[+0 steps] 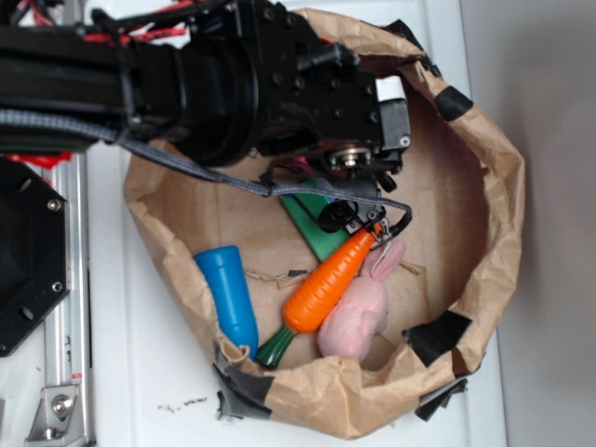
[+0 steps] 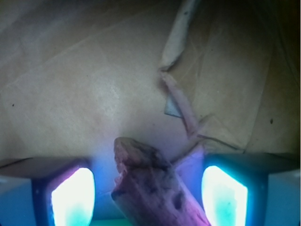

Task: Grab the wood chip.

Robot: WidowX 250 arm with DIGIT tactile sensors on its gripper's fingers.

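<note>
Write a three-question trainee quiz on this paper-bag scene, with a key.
1. True or false: in the wrist view the wood chip lies between the two lit fingers of the gripper, which touch it on neither side.
2. Which toy touches the pink plush rabbit? A) blue cone B) toy carrot C) neither
3. Fill in: the toys lie inside a brown ____ with black tape on its rim.

Key
1. True; there is a gap on each side.
2. B; the carrot lies against the rabbit, the cone lies apart to the left.
3. Paper bag.
</note>
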